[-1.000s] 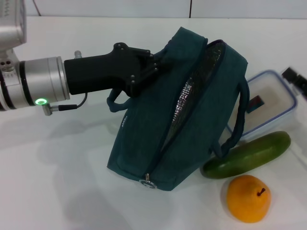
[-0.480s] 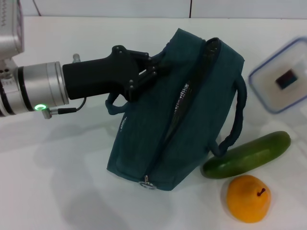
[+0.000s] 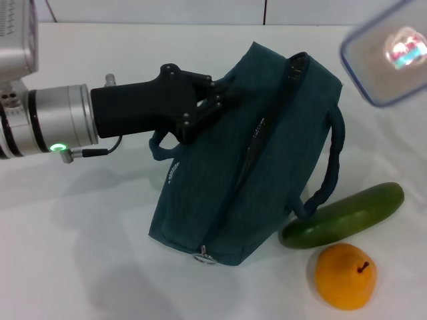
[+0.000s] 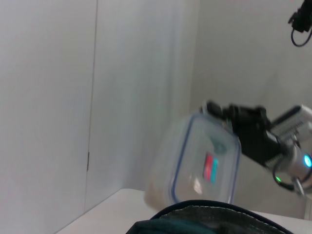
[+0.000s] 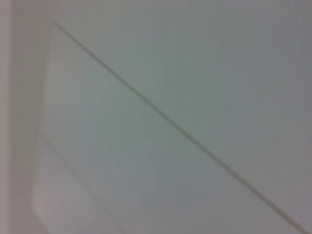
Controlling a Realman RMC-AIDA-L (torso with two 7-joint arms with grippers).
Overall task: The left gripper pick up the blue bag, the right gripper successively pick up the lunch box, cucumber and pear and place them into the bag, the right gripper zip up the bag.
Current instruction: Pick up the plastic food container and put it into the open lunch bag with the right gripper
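A white tabletop (image 3: 80, 267) before a pale wall holds one dark teal fabric bag (image 3: 267, 167), one long green cucumber (image 3: 343, 217) and one orange-yellow pear (image 3: 345, 275). The left gripper (image 3: 217, 100) is clamped on the bag's upper edge, tilting it. One clear lunch box with a blue-rimmed lid (image 3: 390, 53), a second ago resting beside the bag, now hangs high in the air, gripped at its edge by the right gripper (image 4: 219, 111); the bag's mouth has narrowed.

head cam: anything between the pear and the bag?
Only the cucumber: in the head view it lies between the pear and the bag, its near end against the bag's strap.
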